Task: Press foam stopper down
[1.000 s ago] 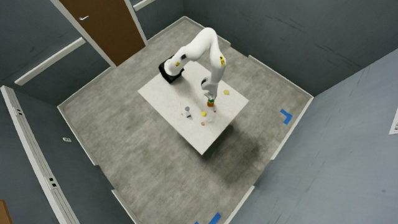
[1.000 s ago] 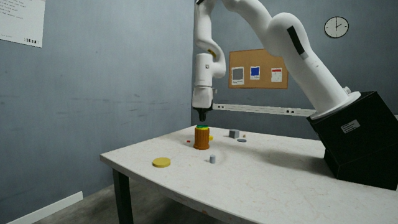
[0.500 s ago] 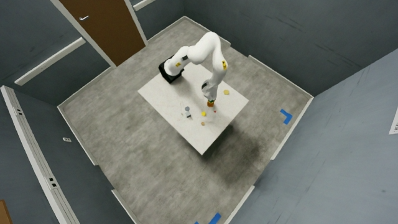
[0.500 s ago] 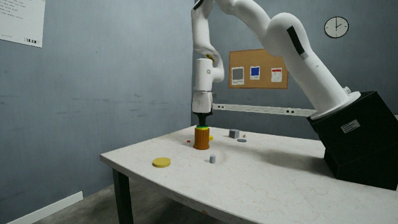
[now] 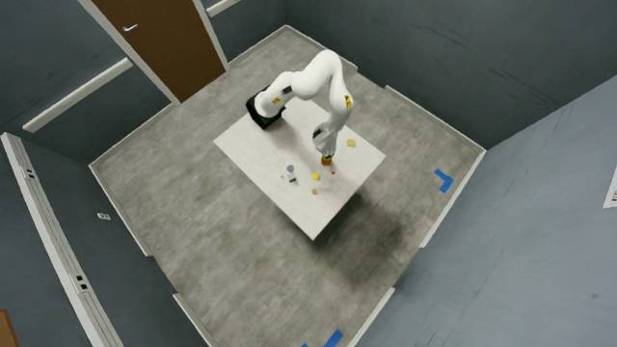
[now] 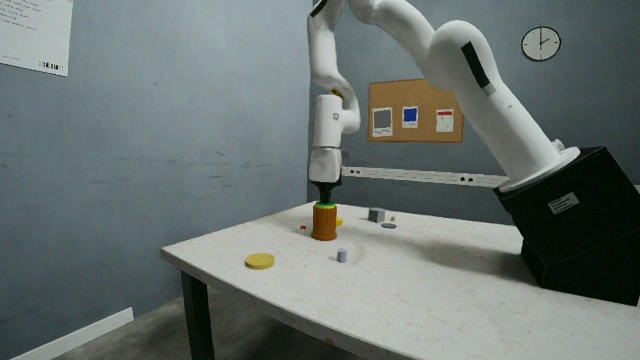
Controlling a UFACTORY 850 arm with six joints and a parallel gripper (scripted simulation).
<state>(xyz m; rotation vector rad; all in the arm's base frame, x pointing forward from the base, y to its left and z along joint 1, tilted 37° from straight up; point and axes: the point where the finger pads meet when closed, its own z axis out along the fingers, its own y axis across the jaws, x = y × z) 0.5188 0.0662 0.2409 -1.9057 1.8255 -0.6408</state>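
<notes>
A grey-walled room with a cork board (image 6: pixel 415 110) and a clock (image 6: pixel 540 43) at the upper right of the exterior view frames a pale marble-look table (image 6: pixel 450 295), on which the arm's black base (image 6: pixel 590 240) sits at the right edge of the frame. Just left of centre stands the orange jar (image 6: pixel 324 222), upright, with a thin green band, the foam stopper (image 6: pixel 324 204), showing at its mouth, about at the rim. The gripper (image 6: pixel 325 198) hangs straight down over it, fingers pinched together with nothing between them, the tips touching or nearly touching the stopper's top; true contact is too fine to tell. Around the jar lie a yellow disc (image 6: pixel 259 260) at lower left, a small grey cylinder (image 6: pixel 342 255) and a grey cube (image 6: pixel 376 215), all apart from it.

The step in hand appears to be the press itself, at or near first contact. The next move calls for a short, vertical push that stops early, then a straight lift off, since overshooting would leave the stopper low.
</notes>
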